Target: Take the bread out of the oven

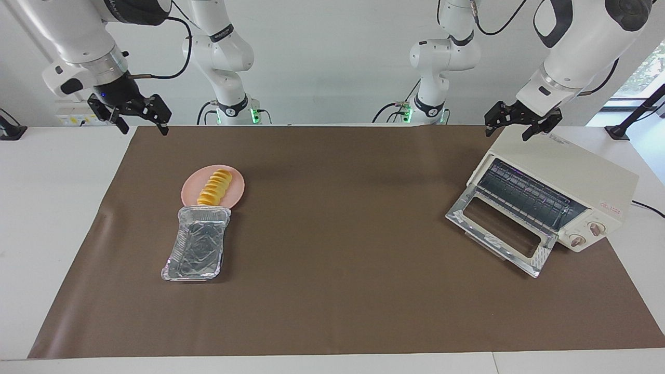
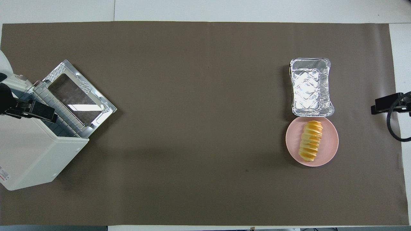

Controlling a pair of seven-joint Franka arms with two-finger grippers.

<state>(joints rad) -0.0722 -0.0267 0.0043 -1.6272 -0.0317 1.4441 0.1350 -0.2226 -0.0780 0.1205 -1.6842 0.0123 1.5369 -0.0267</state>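
Note:
The bread, a ridged golden-yellow loaf, lies on a round pink plate toward the right arm's end of the table. The cream-white oven stands at the left arm's end with its glass door folded down open; its wire rack is bare. My left gripper is open and empty, raised over the oven's top. My right gripper is open and empty, up in the air over the mat's edge at the right arm's end.
An empty crinkled foil tray touches the plate's rim, farther from the robots than the plate. A brown mat covers the table. The oven's cable trails off at the left arm's end.

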